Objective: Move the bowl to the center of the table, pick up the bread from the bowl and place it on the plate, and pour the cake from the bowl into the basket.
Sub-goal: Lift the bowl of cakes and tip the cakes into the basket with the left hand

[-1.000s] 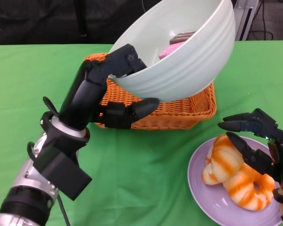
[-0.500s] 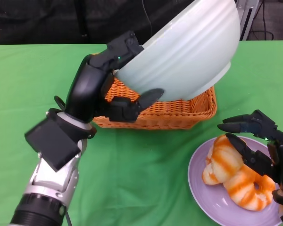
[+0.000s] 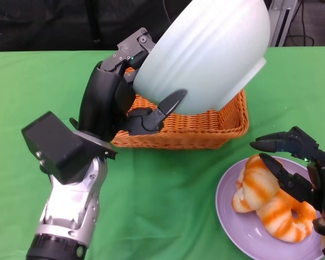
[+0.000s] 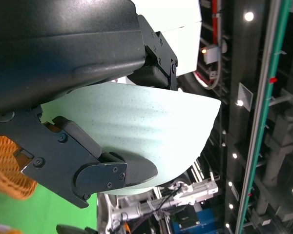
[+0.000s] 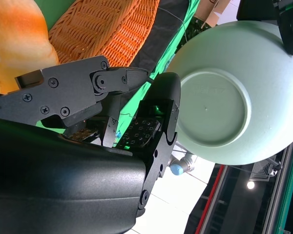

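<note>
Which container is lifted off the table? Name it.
The pale green bowl, gripped by the left hand and tipped over the orange basket. Basket and purple plate rest on the cloth.

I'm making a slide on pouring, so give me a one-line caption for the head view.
Left hand tips the pale bowl over the orange basket; bread sits on the purple plate.

Even, bright light falls from overhead on the green desk [image 3: 168,206]; shadows are soft, one lying under the orange basket [image 3: 206,127]. The pale bowl [image 3: 206,54] shows a mild sheen, no harsh glare. The head view is sharp. In the left wrist view small ceiling lamps [image 4: 248,16] flare white beside the bowl, and the near black hand [image 4: 63,44] looks soft.
</note>
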Available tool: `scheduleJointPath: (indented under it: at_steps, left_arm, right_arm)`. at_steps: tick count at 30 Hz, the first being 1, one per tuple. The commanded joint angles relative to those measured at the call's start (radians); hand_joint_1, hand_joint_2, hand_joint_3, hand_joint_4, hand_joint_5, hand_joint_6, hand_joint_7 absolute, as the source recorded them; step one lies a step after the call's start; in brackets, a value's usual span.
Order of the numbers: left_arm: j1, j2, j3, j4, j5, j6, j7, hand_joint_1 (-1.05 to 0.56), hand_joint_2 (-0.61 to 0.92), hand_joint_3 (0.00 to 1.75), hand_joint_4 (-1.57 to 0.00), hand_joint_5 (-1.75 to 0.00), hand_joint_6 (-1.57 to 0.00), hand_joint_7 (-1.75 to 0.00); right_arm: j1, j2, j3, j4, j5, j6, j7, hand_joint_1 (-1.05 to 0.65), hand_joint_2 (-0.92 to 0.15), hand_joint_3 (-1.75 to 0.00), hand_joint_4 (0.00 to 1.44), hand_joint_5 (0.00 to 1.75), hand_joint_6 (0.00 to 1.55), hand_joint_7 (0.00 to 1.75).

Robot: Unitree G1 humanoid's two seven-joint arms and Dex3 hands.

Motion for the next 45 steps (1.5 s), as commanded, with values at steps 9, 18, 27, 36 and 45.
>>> scheduleJointPath:
  at_steps: [9,18,27,36,45]
  left_arm:
    - [0.009,-0.036,0.072,-0.101,-0.151,0.244,-0.021,-0.16,0.62,1.01,-0.79,-1.75,-0.73,-1.55]
    - [0.001,-0.04,0.12,-0.127,-0.242,0.395,-0.062,-0.13,0.57,1.11,-0.8,-1.75,-0.71,-1.59]
    - [-0.012,-0.05,0.165,-0.134,-0.302,0.518,-0.066,-0.12,0.64,0.94,-0.75,-1.75,-0.63,-1.64]
    - [-0.024,-0.057,0.198,-0.125,-0.335,0.582,-0.06,-0.09,0.62,1.0,-0.76,-1.75,-0.65,-1.64]
    - [-0.038,-0.071,0.246,-0.131,-0.415,0.692,-0.06,-0.05,0.57,1.14,-0.76,-1.75,-0.65,-1.67]
  right_arm:
    - [0.008,-0.014,-0.003,-0.004,0.011,-0.01,0.0,-0.27,-0.92,-0.23,0.76,0.95,0.87,0.53]
    - [0.007,-0.012,-0.008,-0.002,0.002,-0.016,-0.009,-0.26,-0.92,-0.22,0.77,0.95,0.87,0.55]
    - [0.002,-0.009,-0.006,0.012,0.009,-0.025,-0.006,-0.27,-0.92,-0.22,0.77,0.94,0.86,0.55]
    - [0.001,-0.01,-0.01,0.013,-0.003,-0.024,-0.014,-0.29,-0.92,-0.23,0.78,0.94,0.86,0.57]
    - [-0.002,-0.014,-0.008,0.023,-0.012,-0.025,-0.024,-0.29,-0.92,-0.23,0.78,0.92,0.85,0.58]
